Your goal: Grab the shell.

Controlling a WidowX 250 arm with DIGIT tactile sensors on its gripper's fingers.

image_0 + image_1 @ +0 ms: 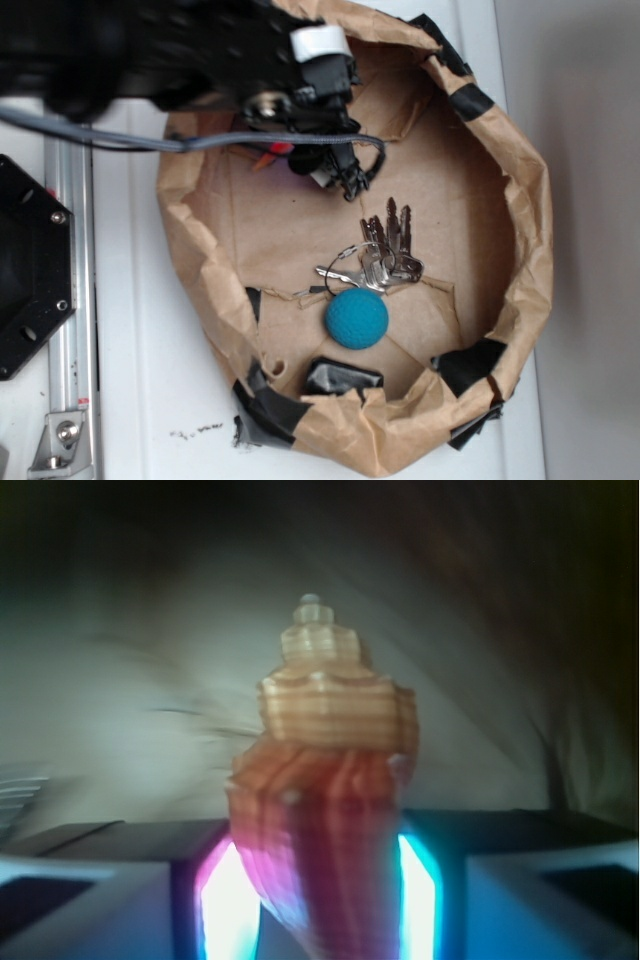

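Between the two fingers of the claw (320,900) stands the shell (325,810), pinched at its broad body, spire pointing away; the grab looks made. Outside, it hangs over the paper-lined basket (520,180), apart from keys (380,255) and teal ball (356,318); lifting clear may remain

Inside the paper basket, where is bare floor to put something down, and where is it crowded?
Bare floor lies on the image-right side, between the keys and the basket's paper wall, and at image-left of the keys. It is crowded around the keys and the touching teal ball, and under the claw holding the shell.
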